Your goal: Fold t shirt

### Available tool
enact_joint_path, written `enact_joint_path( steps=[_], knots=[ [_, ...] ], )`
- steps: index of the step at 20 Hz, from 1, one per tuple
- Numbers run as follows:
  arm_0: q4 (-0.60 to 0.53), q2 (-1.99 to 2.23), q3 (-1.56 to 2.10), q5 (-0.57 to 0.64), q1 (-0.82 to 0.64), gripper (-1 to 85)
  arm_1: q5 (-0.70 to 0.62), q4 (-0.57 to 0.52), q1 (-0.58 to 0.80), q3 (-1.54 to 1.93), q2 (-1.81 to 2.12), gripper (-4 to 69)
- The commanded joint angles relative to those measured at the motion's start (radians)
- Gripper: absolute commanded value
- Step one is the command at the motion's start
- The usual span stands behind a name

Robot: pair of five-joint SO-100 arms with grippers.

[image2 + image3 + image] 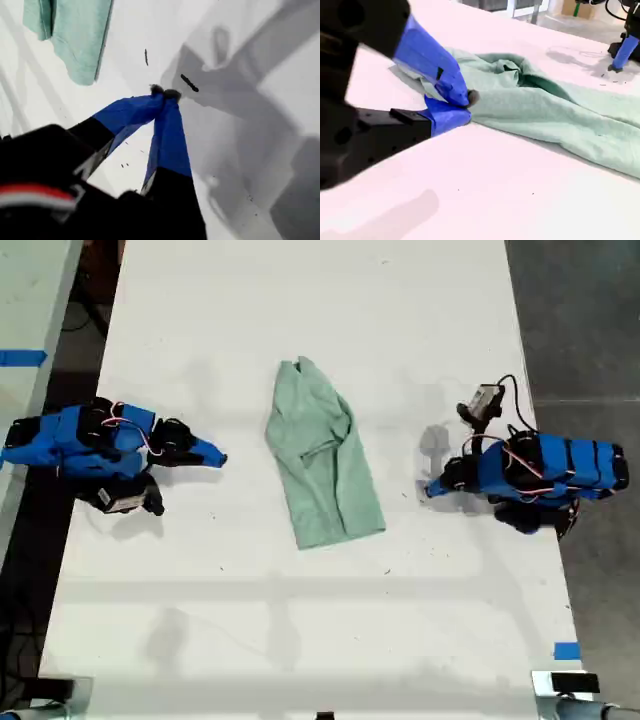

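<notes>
Your first claw (430, 490) sits low at the exterior view's right, its arm stretched out flat over the table (300, 620) and pointing in toward the middle. In the first wrist view the two blue jaws of this claw (165, 92) run together to meet at their dark tips, closed on nothing, with bare white table under them. The t shirt (325, 460) lies ahead of that claw and a little off to one side, and only its nearest corner (75, 35) shows from there, clear of the tips.

Your second claw (220, 456) mirrors it from the exterior view's left, with that arm also laid low and level, its nose aimed at the cloth. The second wrist view shows its jaws (465, 105) brought together too, gripping nothing that you can see. From there the pale mint-green fabric (545, 105) seems right at the tips, but the exterior view shows a strip of bare table between claw and cloth.

The t shirt lies between your two claws in the middle of the table, a long wrinkled bundle folded over in layers. It is bunched and narrow at the end further from your first claw and wider and flatter at the end nearer it. Beyond the cloth, the second wrist view catches the other arm's blue tip resting on the table.
</notes>
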Motion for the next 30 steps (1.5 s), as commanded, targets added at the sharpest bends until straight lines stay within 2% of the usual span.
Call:
enact_joint_path(
  steps=[1, 13, 18, 20, 27, 30],
  knots=[
    [0.015, 0.017, 0.015, -0.028, 0.021, 0.0, 0.017, 0.023, -0.029, 0.002, 0.009, -1.2],
    [0.015, 0.017, 0.015, -0.029, 0.021, 0.0, -0.005, 0.028, -0.021, -0.003, 0.009, -1.2],
    [0.000, 0.017, 0.015, -0.023, 0.041, 0.0, 0.041, 0.021, -0.017, -0.005, 0.009, -1.2],
    [0.008, 0.017, 0.012, -0.077, 0.037, 0.0, 0.049, 0.018, 0.002, -0.005, 0.009, -1.2],
    [-0.003, 0.012, -0.003, -0.075, 0.038, 0.0, 0.048, 0.012, 0.054, 0.002, 0.009, -1.2],
    [-0.086, -0.383, -0.235, -0.117, 0.057, 0.0, 0.032, 0.028, 0.061, -0.086, -0.011, -1.2]
  ],
)
